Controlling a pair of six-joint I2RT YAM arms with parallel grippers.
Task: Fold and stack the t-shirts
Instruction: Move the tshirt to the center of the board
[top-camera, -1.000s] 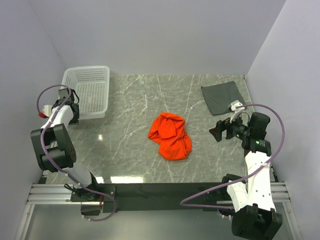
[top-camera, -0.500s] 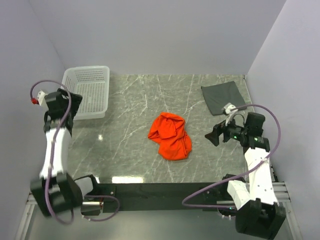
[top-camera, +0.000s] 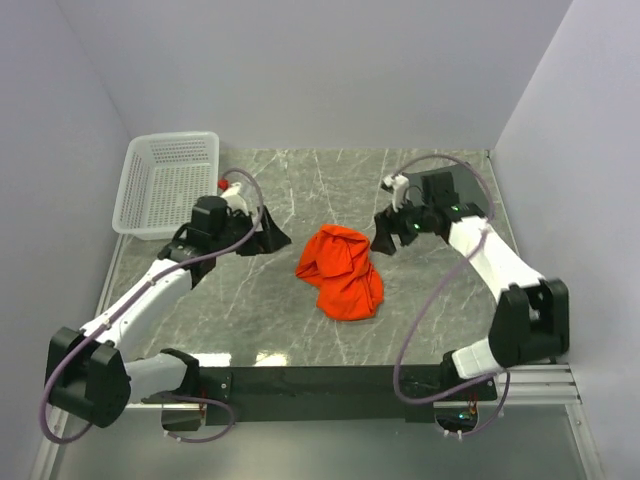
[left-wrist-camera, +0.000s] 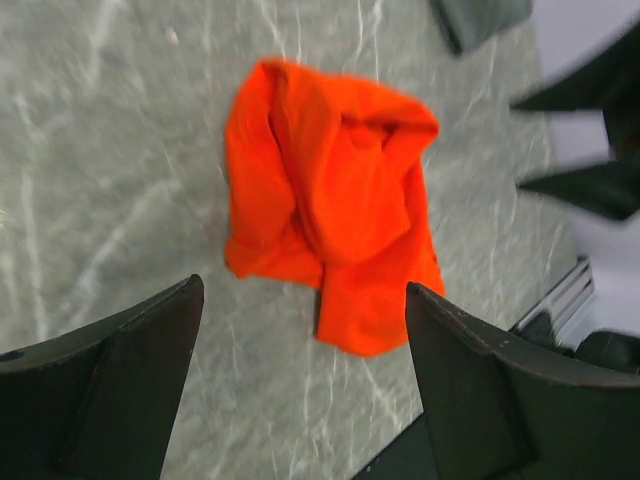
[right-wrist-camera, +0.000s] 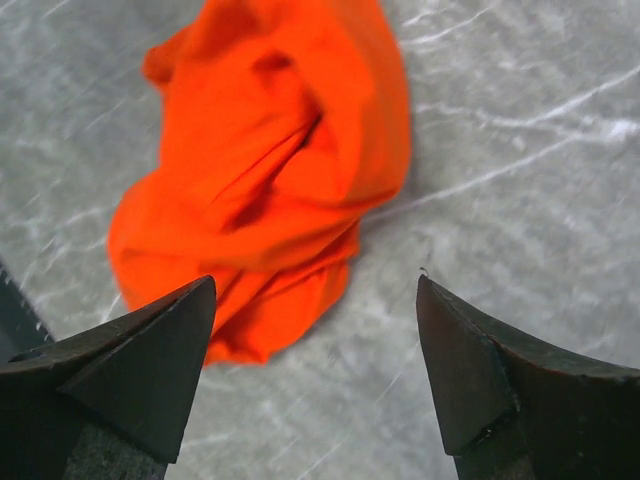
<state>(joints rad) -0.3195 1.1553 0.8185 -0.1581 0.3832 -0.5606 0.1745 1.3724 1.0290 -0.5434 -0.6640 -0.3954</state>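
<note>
Status from top + both wrist cams:

- basket (top-camera: 170, 185): white plastic lattice, far-left corner of the table (top-camera: 250, 300), open side up. Mesh floor + walls visible in top cam. Both tees lie outside it, on the marble.
- orange tee (top-camera: 340, 270): approx mid-table, well apart from the basket. It's a crumpled heap, not flat, w/ folds bunched over each other. One lobe points to the far side, one to the near edge.
- dark grey tee (left-wrist-camera: 478, 18): partly seen in top cam behind the right arm, w/ a corner at the top edge of the L wrist cam. It's on the table past the orange one and apart from it. In top cam the right arm (top-camera: 480, 250) sits over that far-right area, so can't tell the tee's shape.
- left gripper (top-camera: 275, 232): released, jaws wide, nothing betw them. It's just left of the orange heap, pointing at it. L wrist cam frames the heap betw the two jaws, marble showing round it. No contact visible.
- right gripper (top-camera: 383, 235): also released, jaws wide, nothing held. It's just beside the heap's far-right edge. R wrist cam looks down on the orange cloth betw the jaws. No tip touches the cloth.
- tees not stacked, orange one not folded.
</note>
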